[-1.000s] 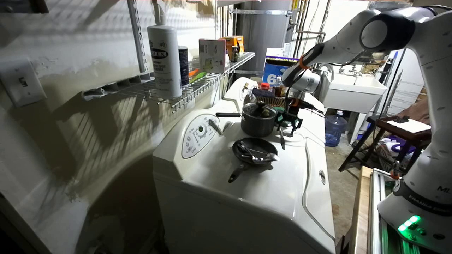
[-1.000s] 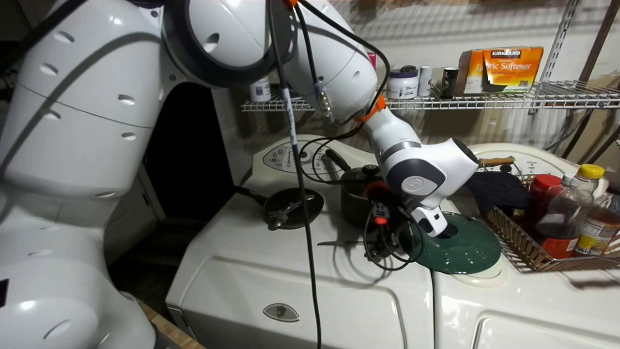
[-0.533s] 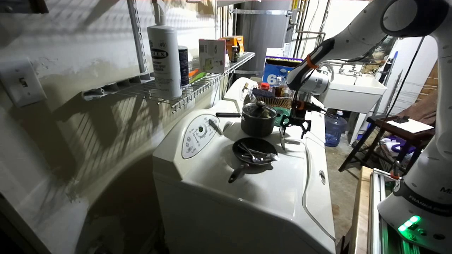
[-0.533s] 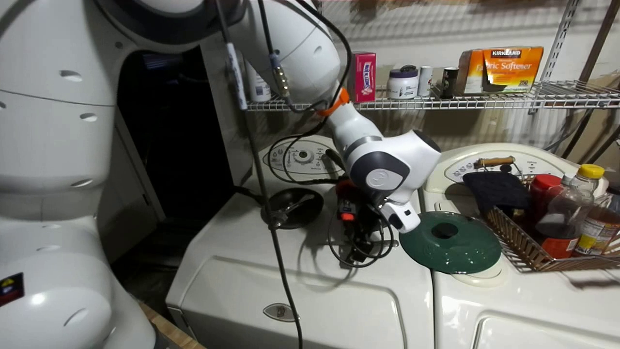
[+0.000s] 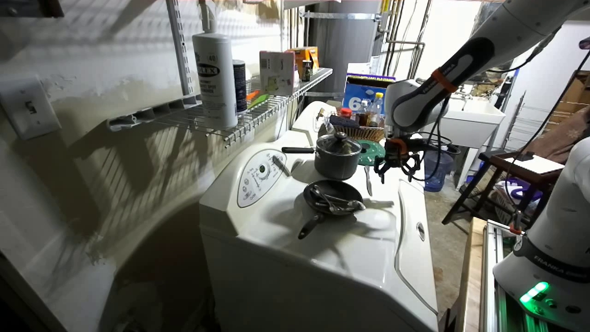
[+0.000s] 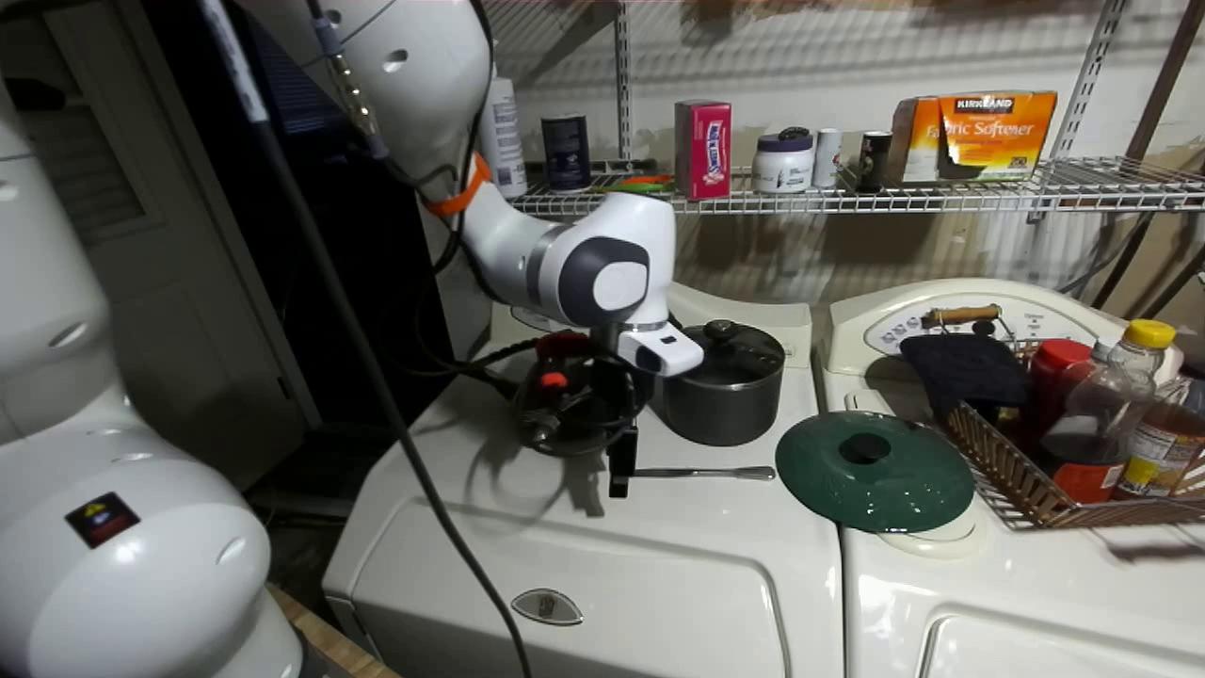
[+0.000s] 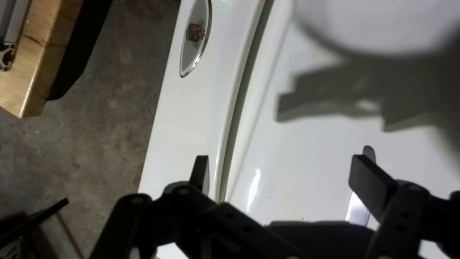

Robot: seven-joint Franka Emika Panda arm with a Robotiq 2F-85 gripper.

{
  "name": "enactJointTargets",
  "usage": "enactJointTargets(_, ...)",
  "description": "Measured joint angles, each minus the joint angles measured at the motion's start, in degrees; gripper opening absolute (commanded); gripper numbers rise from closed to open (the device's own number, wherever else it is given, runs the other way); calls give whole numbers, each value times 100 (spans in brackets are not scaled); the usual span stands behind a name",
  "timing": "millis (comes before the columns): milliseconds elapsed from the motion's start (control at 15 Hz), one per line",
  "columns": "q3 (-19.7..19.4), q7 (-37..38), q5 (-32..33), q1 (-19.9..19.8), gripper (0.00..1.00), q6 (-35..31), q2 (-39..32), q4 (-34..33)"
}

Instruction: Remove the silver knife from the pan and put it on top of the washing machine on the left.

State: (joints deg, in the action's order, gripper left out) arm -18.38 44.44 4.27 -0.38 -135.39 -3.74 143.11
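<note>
Free room fronts the silver knife (image 6: 711, 474) (the pot (image 6: 723, 405) blocks behind).

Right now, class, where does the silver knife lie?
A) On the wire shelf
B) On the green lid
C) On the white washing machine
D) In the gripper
C: in both exterior views the silver knife lies on the washing machine, beside the dark lidded pot, and the gripper is open.

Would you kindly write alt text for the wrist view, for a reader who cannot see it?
An open black pincer hangs above a white washing machine, partly hiding the silver knife that lies on the machine's top. A shadow crosses that top; an oval badge and the floor show toward the left.
</note>
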Motion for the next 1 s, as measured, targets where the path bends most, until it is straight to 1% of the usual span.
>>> enactJointTargets(133,-93,874,896,442,100,30,422,230)
enactJointTargets(200,60,1282,1320,465,100,122,610,289)
enactJointTargets(333,621,2095,2165,331,100,568,1080,419)
enactJointTargets(467,1222,2567,2729,238,100,1218,1676,649)
enactJointTargets(600,1797,2684,2969,216,100,1859,2311,921)
enactJointTargets(733,2299,2623,3060,242,100,2362,2912,1189)
enactJointTargets(800,2461,2578,3070,264,100,2497,3171,1311)
enactJointTargets(867,2544,2544,3074,279,100,2558,3366,1409)
enactJointTargets(1000,2566,2489,3097,277,100,2571,3557,1522)
